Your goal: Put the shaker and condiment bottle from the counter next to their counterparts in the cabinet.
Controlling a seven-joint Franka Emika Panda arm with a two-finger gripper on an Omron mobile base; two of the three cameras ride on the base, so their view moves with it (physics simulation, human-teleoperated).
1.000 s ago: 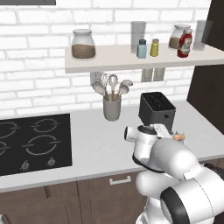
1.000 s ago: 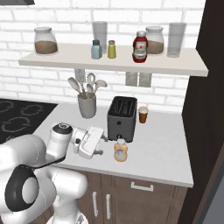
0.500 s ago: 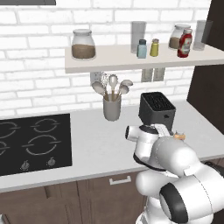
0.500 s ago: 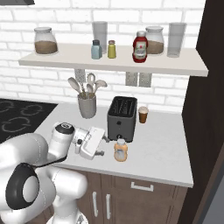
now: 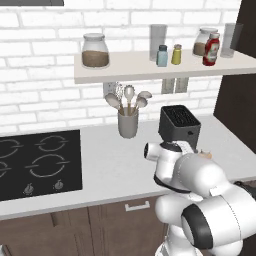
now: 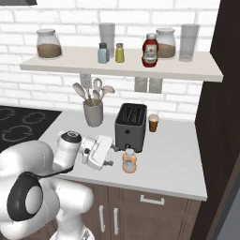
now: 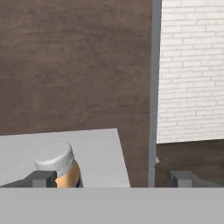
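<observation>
On the grey counter [image 6: 173, 164] at lower centre, I held the gripper [image 6: 108, 157] spread beside the condiment bottle [image 6: 129, 161]; ready to grasp.

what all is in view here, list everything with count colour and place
shelf: 1, cream, on the brick wall
jars: 2, clear with brown fill, one at each end of the shelf
glasses: 2, clear, back of the shelf
blue shaker: 1, pale blue-grey, mid shelf
yellow shaker: 1, yellow-green, beside the blue shaker
red bottle: 1, red, shelf, right of the shakers
utensil pot: 1, grey, counter by the wall
toaster: 1, black, counter
cup: 1, brown, right of the toaster
orange bottle: 1, orange-tan, pale cap, counter in front of the toaster
hob: 1, black, left of the counter
gripper: 1, open, low beside the orange bottle
</observation>
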